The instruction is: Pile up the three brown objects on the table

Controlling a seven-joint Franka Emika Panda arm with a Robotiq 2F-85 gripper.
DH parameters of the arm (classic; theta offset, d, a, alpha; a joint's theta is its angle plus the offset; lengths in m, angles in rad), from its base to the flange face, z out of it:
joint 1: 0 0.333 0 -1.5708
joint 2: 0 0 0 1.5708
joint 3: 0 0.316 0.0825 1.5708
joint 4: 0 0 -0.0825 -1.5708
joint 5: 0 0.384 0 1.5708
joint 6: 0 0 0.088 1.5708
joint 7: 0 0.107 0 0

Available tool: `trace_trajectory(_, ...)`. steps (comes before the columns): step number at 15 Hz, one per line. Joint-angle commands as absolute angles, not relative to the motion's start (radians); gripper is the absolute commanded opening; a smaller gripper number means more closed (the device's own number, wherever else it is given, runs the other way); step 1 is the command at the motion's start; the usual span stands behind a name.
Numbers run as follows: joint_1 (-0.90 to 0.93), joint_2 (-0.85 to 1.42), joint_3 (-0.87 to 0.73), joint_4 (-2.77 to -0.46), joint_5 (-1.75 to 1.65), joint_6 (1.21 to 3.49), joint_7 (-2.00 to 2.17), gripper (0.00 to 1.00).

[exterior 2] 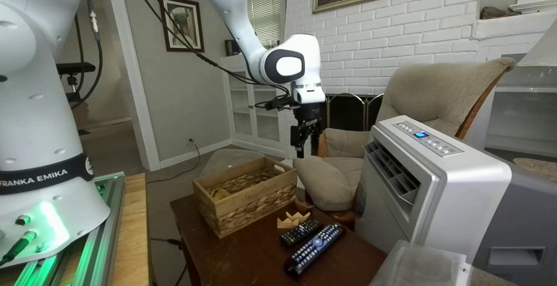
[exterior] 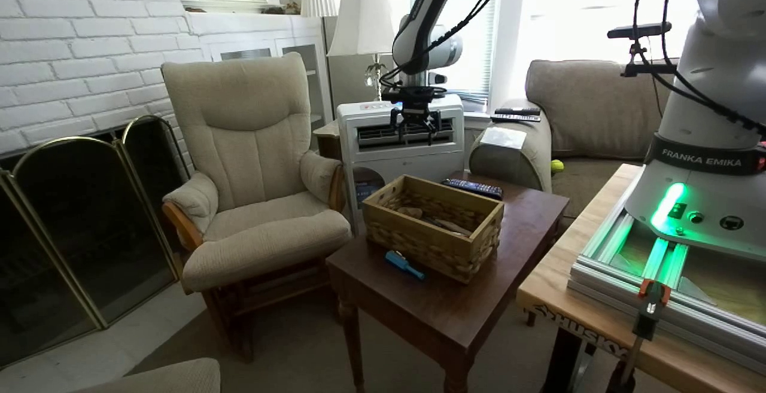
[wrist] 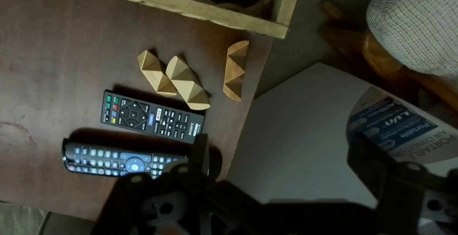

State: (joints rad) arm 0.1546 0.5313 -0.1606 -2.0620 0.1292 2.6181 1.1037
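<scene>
Three brown faceted wooden pieces lie apart from any stack on the dark reddish-brown table [wrist: 43,67]. In the wrist view the left piece [wrist: 156,73] and the middle piece [wrist: 188,83] lie side by side, very close or touching. The right piece [wrist: 235,71] lies alone near the table edge. In an exterior view they sit beside the basket: the near piece [exterior 2: 287,223], the one behind it [exterior 2: 299,217] and the far piece [exterior 2: 303,206]. The basket hides them in an exterior view. My gripper [wrist: 279,138] is open and empty, high above, also seen in both exterior views [exterior: 416,136] [exterior 2: 307,151].
A woven basket [exterior: 419,243] [exterior 2: 252,205] holding some items stands on the table. A small remote [wrist: 152,117] and a larger remote [wrist: 107,161] lie beside the pieces. A blue tool [exterior: 404,265] lies before the basket. A portable air conditioner [exterior 2: 461,190] and an armchair [exterior: 257,225] stand close by.
</scene>
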Motion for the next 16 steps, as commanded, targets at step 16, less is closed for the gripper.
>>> trace_trajectory(16,0.14,0.874,-0.176,-1.777,0.111,2.423,1.168,1.0)
